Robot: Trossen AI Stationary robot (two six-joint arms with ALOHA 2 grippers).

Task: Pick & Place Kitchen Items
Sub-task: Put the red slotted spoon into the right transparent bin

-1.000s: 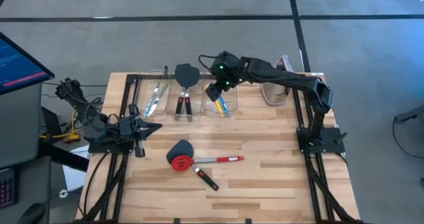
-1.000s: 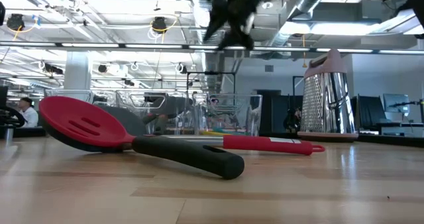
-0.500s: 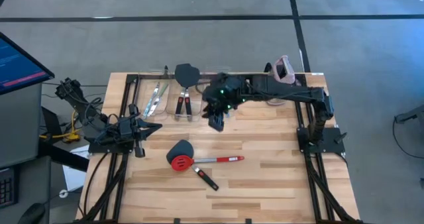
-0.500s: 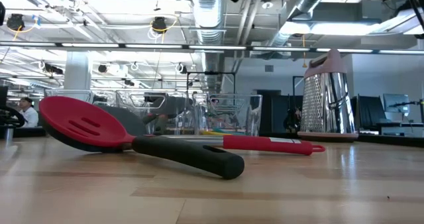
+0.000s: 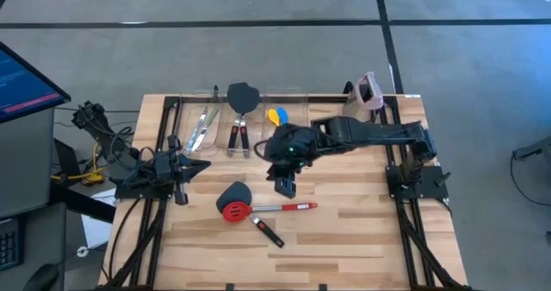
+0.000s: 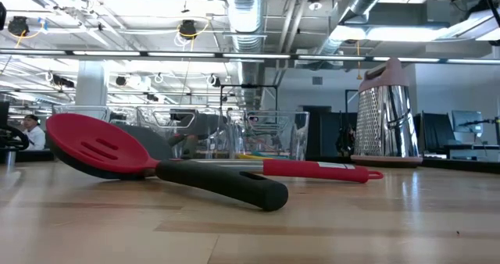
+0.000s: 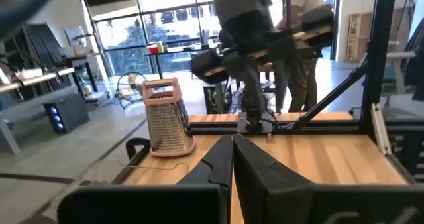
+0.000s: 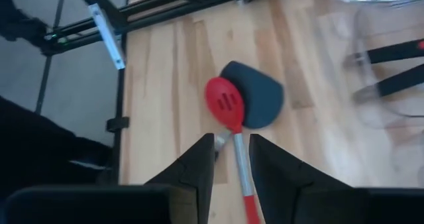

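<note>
Nearest, the red slotted spoon [image 5: 234, 210] lies on the table [image 5: 362, 231] across a dark grey spatula [image 5: 238, 192], its red handle pointing toward the right arm's side. Just beyond, the right gripper [image 5: 285, 186] hangs over them, fingers [image 8: 196, 163] slightly parted and holding nothing. At the left edge the left gripper [image 5: 200, 165] waits, fingers pressed together. Farthest, clear bins [image 5: 244, 129] hold spatulas [image 5: 241, 97], thin silvery-green tools [image 5: 201, 124] and yellow and blue spoons [image 5: 275, 115], beside a grater [image 5: 368, 92].

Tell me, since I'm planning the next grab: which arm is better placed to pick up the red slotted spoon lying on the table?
The right. Its open gripper hovers beside the red slotted spoon, aimed at it; the left gripper sits shut at the table's left edge.
</note>
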